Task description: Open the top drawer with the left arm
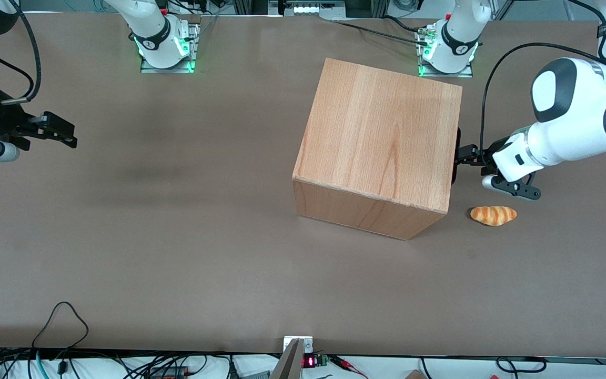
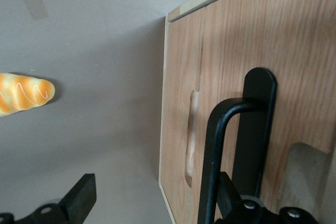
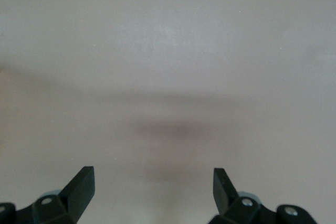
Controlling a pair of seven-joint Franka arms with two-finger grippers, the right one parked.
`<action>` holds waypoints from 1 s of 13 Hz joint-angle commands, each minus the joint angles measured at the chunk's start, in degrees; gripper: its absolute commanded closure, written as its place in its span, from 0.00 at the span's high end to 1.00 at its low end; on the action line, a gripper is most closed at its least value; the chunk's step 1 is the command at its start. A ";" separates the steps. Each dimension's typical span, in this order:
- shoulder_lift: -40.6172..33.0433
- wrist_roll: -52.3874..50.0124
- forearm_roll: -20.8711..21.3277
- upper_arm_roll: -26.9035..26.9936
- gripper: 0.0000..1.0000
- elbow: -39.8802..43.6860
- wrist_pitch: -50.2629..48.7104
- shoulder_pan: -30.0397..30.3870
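The wooden cabinet stands on the table, its front turned toward the working arm's end. Of the top drawer, the front view gives only a sliver of the black bar handle, with nothing sticking out past the cabinet's edge. In the left wrist view the drawer's wood front panel carries the black handle. The left arm holds its gripper right at that handle. The gripper is open. The bar runs between the fingers, close to one fingertip, and the other fingertip hangs over the table.
A striped bread roll lies on the brown table beside the cabinet, nearer the front camera than the gripper; it shows as well in the left wrist view. Arm bases stand at the table's back edge.
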 commanded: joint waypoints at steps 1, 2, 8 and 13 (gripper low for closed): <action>0.81 2.69 -1.48 0.12 1.00 -0.71 2.31 0.11; 1.16 3.04 -1.48 0.12 1.00 -0.71 3.01 0.11; 2.39 3.04 -0.78 0.21 1.00 -0.44 4.16 0.64; 3.36 2.95 -0.60 0.56 1.00 -0.27 6.18 0.90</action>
